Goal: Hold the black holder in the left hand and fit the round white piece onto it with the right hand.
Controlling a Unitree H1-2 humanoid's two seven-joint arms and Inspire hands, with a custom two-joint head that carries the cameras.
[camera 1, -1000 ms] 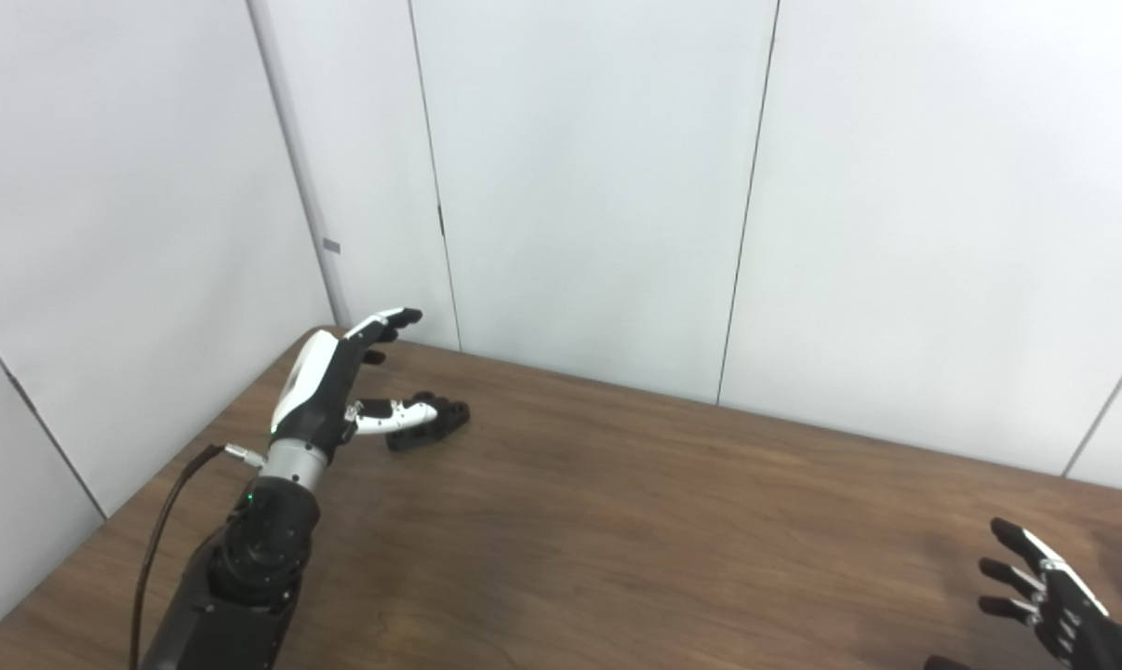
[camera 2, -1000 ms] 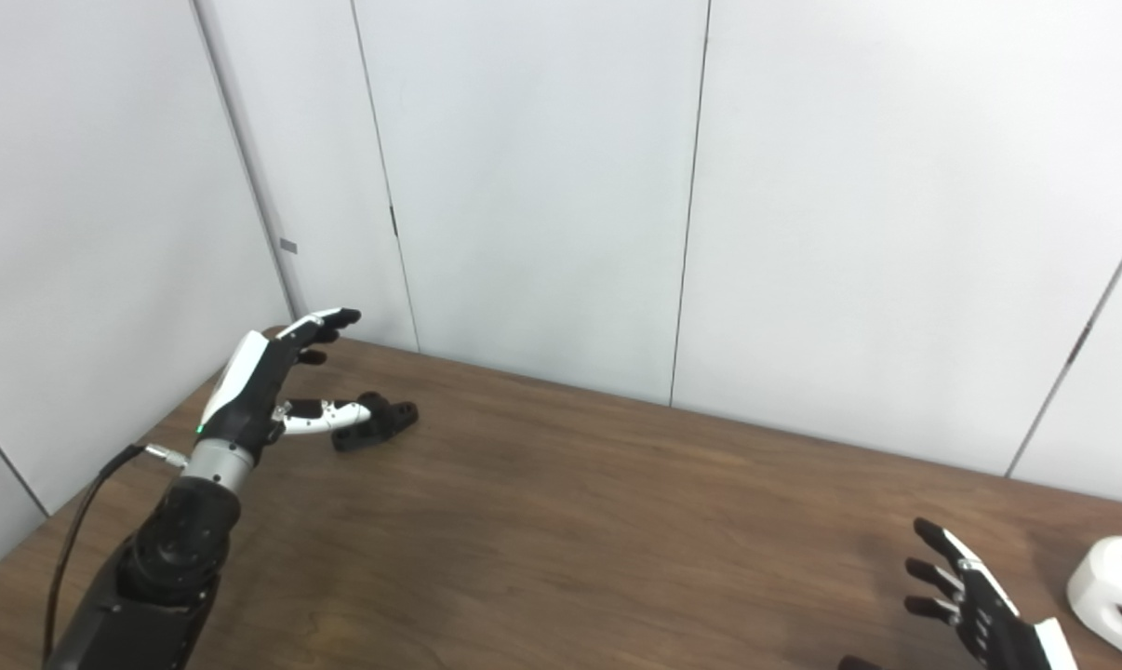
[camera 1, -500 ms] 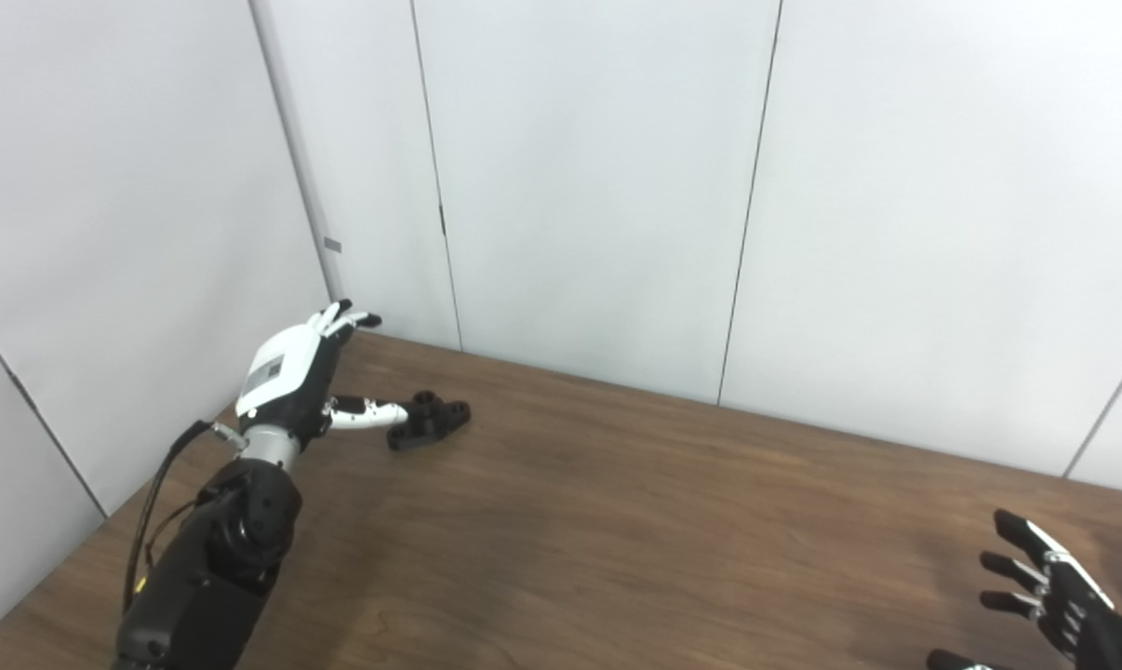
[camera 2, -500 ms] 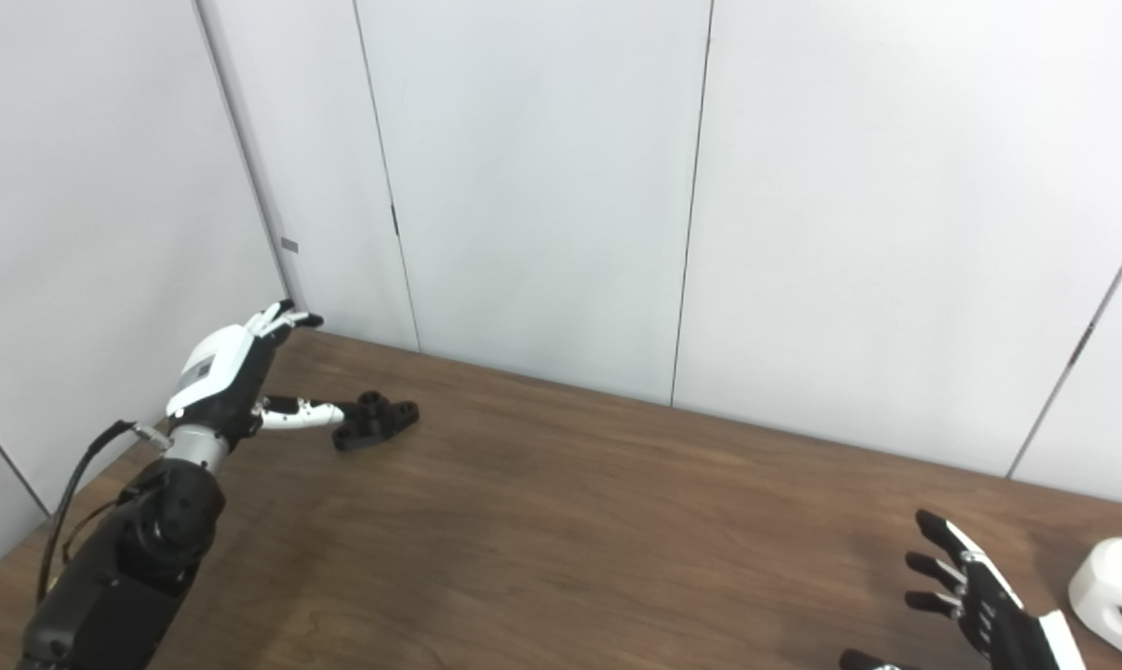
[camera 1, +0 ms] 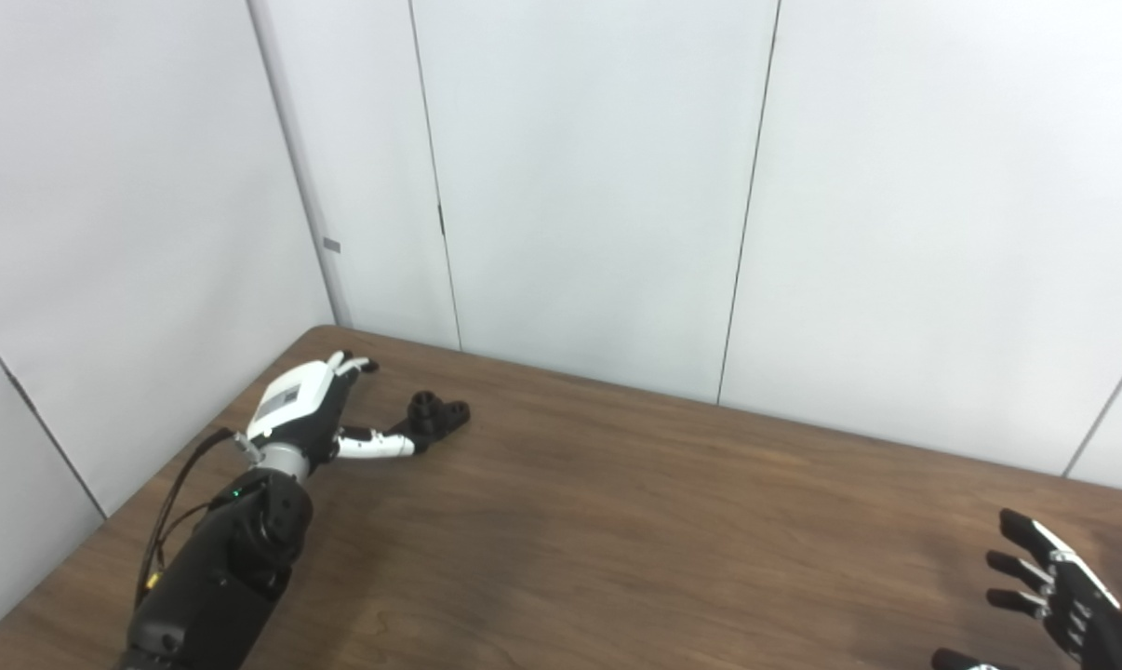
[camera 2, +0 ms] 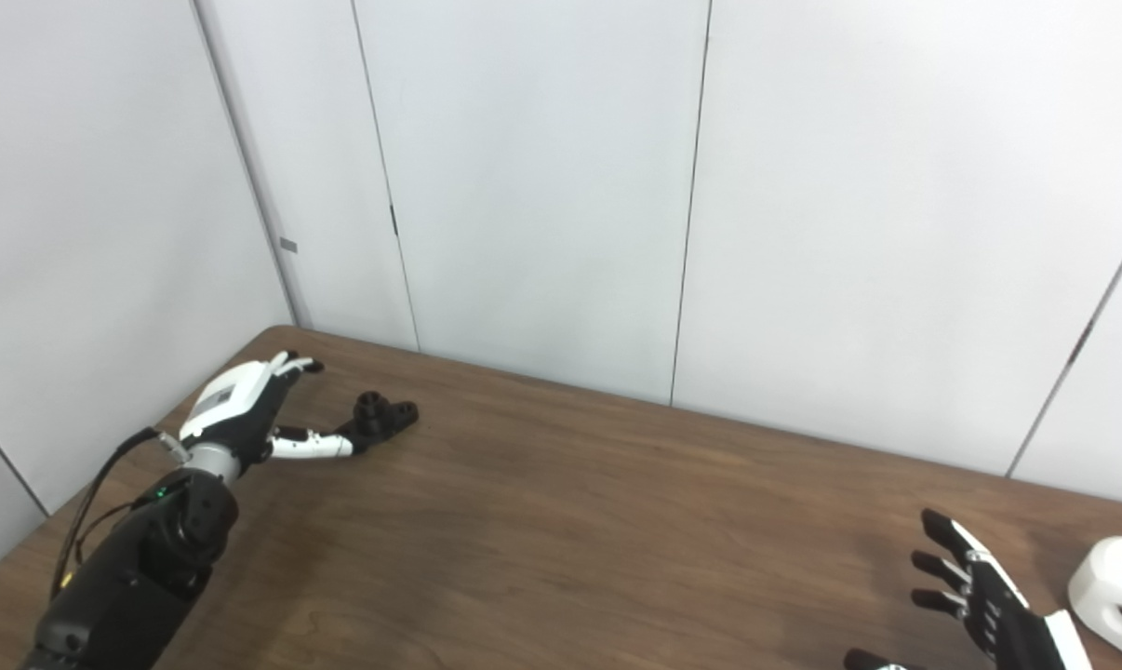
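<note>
While the left hand (camera 1: 305,411) lies low over the far left corner of the wooden table (camera 1: 617,521), it holds nothing: its fingers (camera 1: 352,363) point away toward the wall panels (camera 1: 580,186) and its thumb (camera 1: 380,447) stretches out sideways toward three o'clock. The black holder (camera 1: 435,414) sits on the table surface just beyond the thumb tip, at about three o'clock from the palm. Whether the thumb tip touches the holder's near end cannot be told from either view; the two read as touching or just apart. The holder lies flat, with a short raised round boss on its top and its long axis running roughly from eight o'clock to two o'clock. A black cable (camera 1: 175,493) loops off the left wrist beside the dark forearm.

At the opposite side, the right hand (camera 2: 984,596) hovers near the front right corner of the table, released, with its fingers spread apart and pointing toward eleven o'clock. It grips nothing. The round white piece (camera 2: 1119,596) rests on the table just beside this hand, at three o'clock from it, apart from the fingers. A dark hole shows in its near face, and the frame edge cuts off its right side. In the left eye view only a sliver of the piece appears at the right border. The holder and the white piece are well apart, with bare wood between them.
</note>
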